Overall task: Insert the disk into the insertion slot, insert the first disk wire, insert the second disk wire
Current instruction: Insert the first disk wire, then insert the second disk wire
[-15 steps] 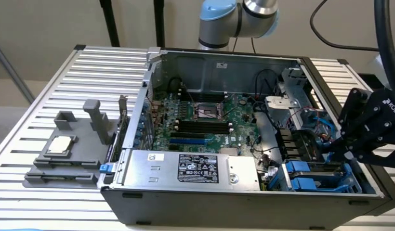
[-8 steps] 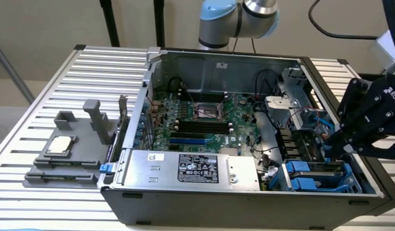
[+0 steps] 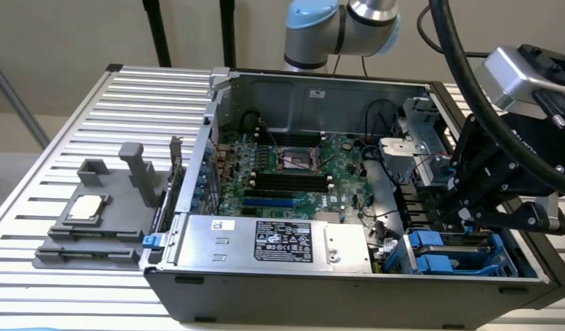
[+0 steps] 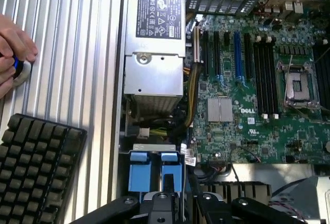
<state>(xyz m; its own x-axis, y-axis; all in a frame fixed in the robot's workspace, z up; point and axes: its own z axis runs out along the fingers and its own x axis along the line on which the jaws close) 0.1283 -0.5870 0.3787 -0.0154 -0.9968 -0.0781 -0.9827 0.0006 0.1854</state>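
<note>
Your black gripper (image 3: 445, 222) hovers with its jaws just above the grey metal, blue-railed drive cage (image 3: 453, 261); they are slightly open.

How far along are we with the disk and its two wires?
Looks done: the disk, by its blue carrier, sits in the insertion slot. In hand: the claw hangs directly over it; whether it holds a wire I cannot tell. Left: neither wire visibly plugged into the disk.
</note>
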